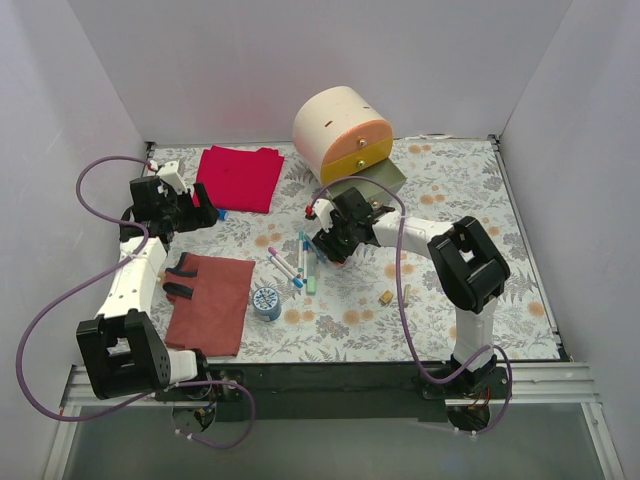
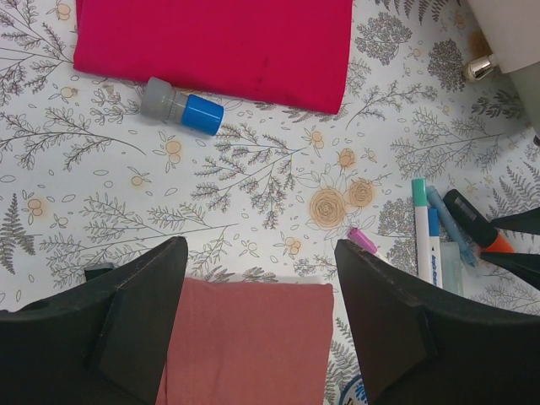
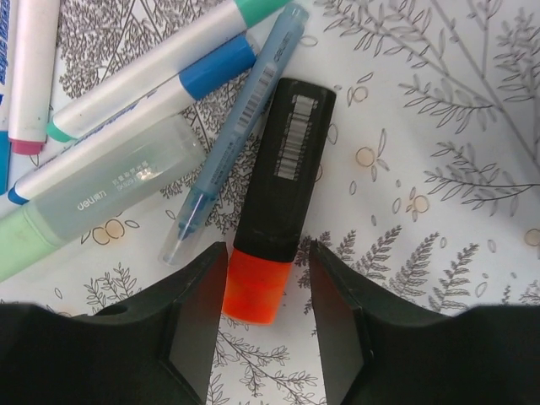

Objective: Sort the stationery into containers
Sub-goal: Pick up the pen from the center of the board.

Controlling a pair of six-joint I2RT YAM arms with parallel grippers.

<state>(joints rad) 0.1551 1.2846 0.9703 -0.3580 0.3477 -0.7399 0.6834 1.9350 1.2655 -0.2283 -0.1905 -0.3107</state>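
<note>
The black-and-orange highlighter [image 3: 277,211] lies on the floral mat beside several pens [image 3: 160,80]. My right gripper [image 3: 267,295] is open, its jaws either side of the highlighter's orange end, low over the mat. In the top view it [image 1: 328,243] is at the pen cluster [image 1: 295,265]. The blue-white tub and two tan blocks [image 1: 385,296] lie nearer the front. The cream cabinet [image 1: 335,120] stands at the back with its olive drawer [image 1: 378,180] pulled out. My left gripper [image 2: 261,287] is open and empty above the rust-brown cloth's far edge [image 2: 249,337].
A red cloth [image 1: 240,178] lies at the back left, and a rust-brown cloth [image 1: 212,300] at the front left. A small grey-and-blue tube [image 2: 181,107] lies by the red cloth's edge. White walls enclose the table on three sides.
</note>
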